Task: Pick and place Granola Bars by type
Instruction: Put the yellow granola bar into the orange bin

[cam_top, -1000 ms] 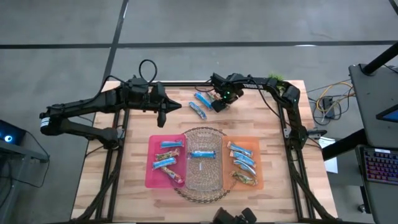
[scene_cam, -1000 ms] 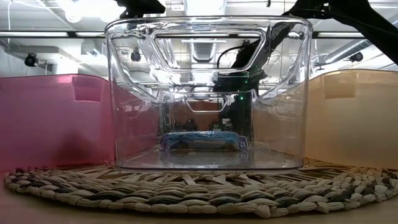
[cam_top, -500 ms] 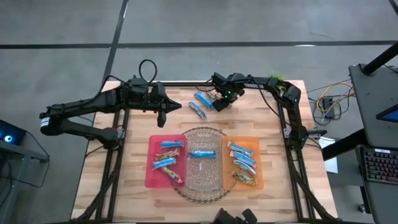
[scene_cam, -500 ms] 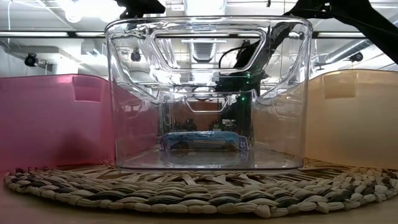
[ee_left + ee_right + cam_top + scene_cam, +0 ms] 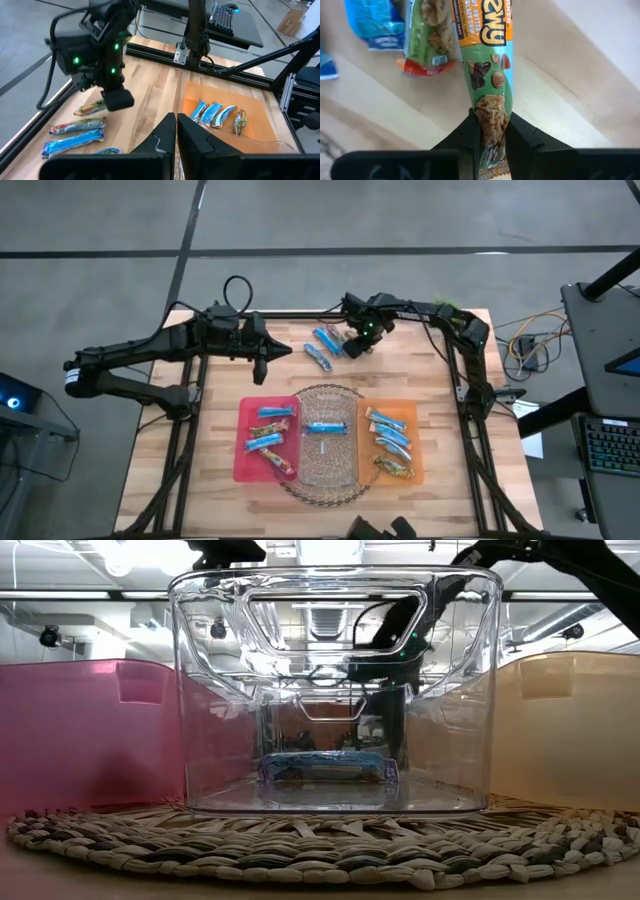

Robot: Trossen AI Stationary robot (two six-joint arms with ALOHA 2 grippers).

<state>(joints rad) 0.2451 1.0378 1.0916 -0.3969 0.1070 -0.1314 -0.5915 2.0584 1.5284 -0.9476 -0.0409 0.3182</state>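
Teal-and-orange granola bar [image 5: 489, 95] is now pinched end-on in my right gripper [image 5: 490, 131], whose jaws have just closed, at the table's [image 5: 440, 350] far side. Lifting comes next, I'd say. Left gripper [image 5: 176, 131] waits, jaws pressed together.

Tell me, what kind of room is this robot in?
Probably a robot lab or workshop. A bare grey concrete floor surrounds the wooden table, a desk with a keyboard stands beside it, and loose cables lie on the floor.
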